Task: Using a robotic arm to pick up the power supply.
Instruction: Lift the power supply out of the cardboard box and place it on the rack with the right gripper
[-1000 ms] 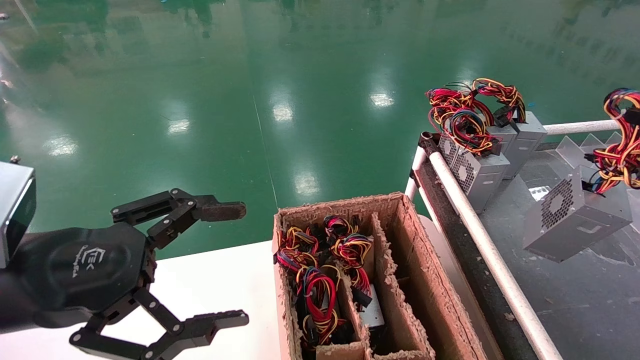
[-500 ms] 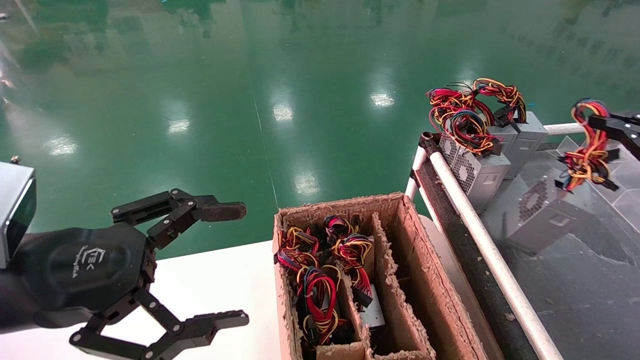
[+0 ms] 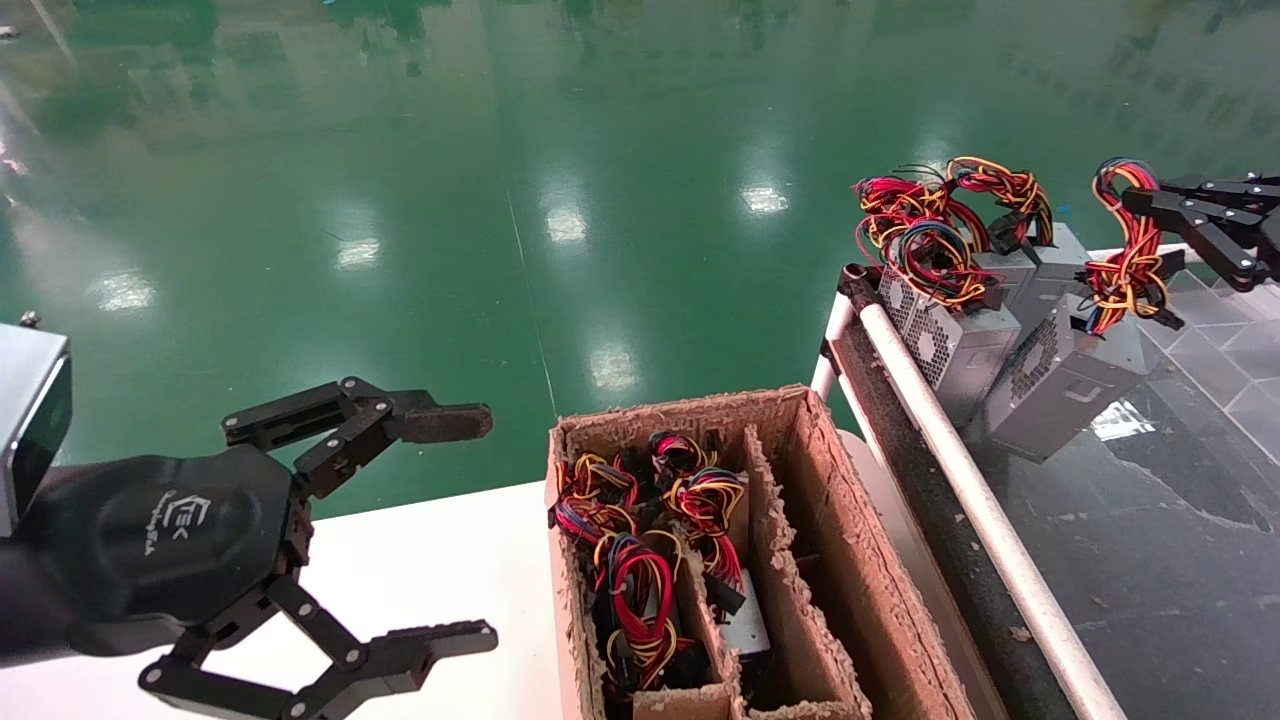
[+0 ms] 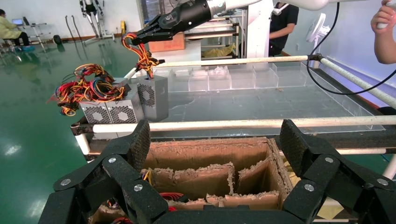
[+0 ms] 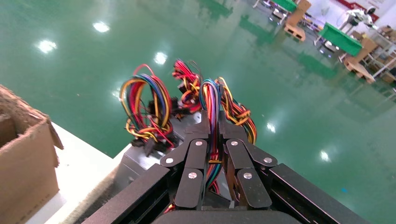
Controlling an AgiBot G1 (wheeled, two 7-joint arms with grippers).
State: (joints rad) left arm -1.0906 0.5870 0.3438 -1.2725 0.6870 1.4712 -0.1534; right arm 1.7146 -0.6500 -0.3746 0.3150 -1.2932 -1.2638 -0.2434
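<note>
My right gripper [image 3: 1135,195] is shut on the looped red, yellow and blue wire bundle [image 3: 1125,270] of the power supply [image 3: 1060,385]. This silver box with a perforated vent face hangs tilted from the wires, low over the dark bench. It sits right beside three other units. In the right wrist view the wires [image 5: 211,100] run between my closed fingers [image 5: 198,140]. The left wrist view shows the right gripper [image 4: 140,38] holding the power supply [image 4: 152,95] at the far side. My left gripper [image 3: 492,528] is parked open over the white table.
Three more power supplies [image 3: 950,345] with wire bundles stand at the bench's far left corner. A white pipe rail [image 3: 960,470] edges the bench [image 3: 1150,560]. A ragged cardboard box [image 3: 800,470] with dividers holds more wired units on the white table [image 3: 430,560].
The right gripper has come into view from the right, carrying the power supply leftward and farther away until it is beside the three standing units. The left gripper has not moved.
</note>
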